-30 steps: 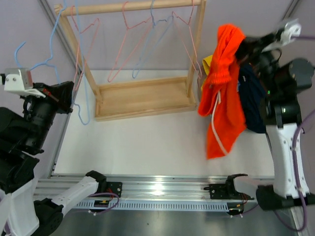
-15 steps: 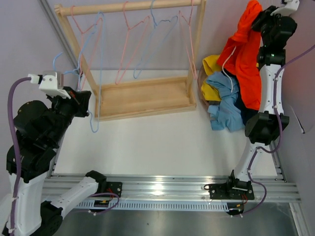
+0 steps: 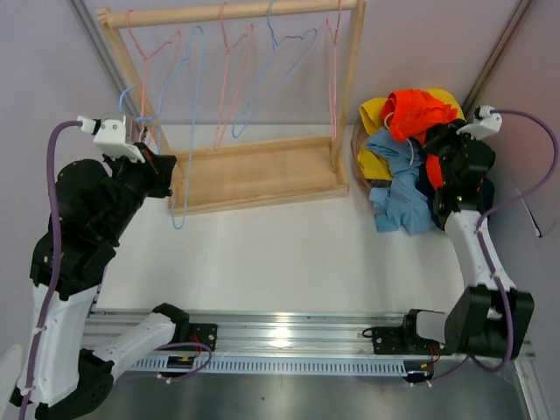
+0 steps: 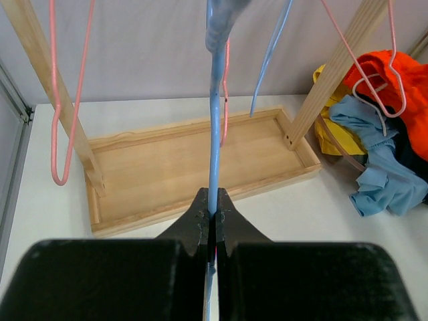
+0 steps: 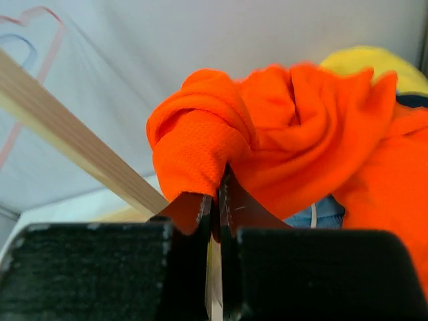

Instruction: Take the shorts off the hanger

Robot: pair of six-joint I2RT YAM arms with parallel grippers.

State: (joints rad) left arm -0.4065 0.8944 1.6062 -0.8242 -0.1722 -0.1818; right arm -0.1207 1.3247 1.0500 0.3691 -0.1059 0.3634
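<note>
The orange shorts (image 3: 415, 108) lie bunched on top of a clothes pile at the back right, off any hanger. My right gripper (image 3: 432, 138) is shut on a fold of them; the right wrist view shows the fabric (image 5: 281, 120) pinched between the closed jaws of that gripper (image 5: 218, 195). My left gripper (image 3: 164, 164) is shut on the wire of a bare blue hanger (image 3: 179, 214) beside the rack's left post. In the left wrist view the hanger (image 4: 214, 134) rises straight up from the left gripper (image 4: 212, 212). The shorts also show there (image 4: 409, 83) at the far right.
A wooden rack (image 3: 254, 175) with a tray base stands at the back and carries several bare pink and blue hangers (image 3: 229, 83). The pile holds a light blue garment (image 3: 398, 188), a yellow one (image 3: 372, 162) and a dark one. A metal rail (image 3: 280, 337) runs along the near edge.
My right arm has come down from high up and brought the orange shorts on to the clothes pile. My left arm has carried the blue hanger right, toward the rack.
</note>
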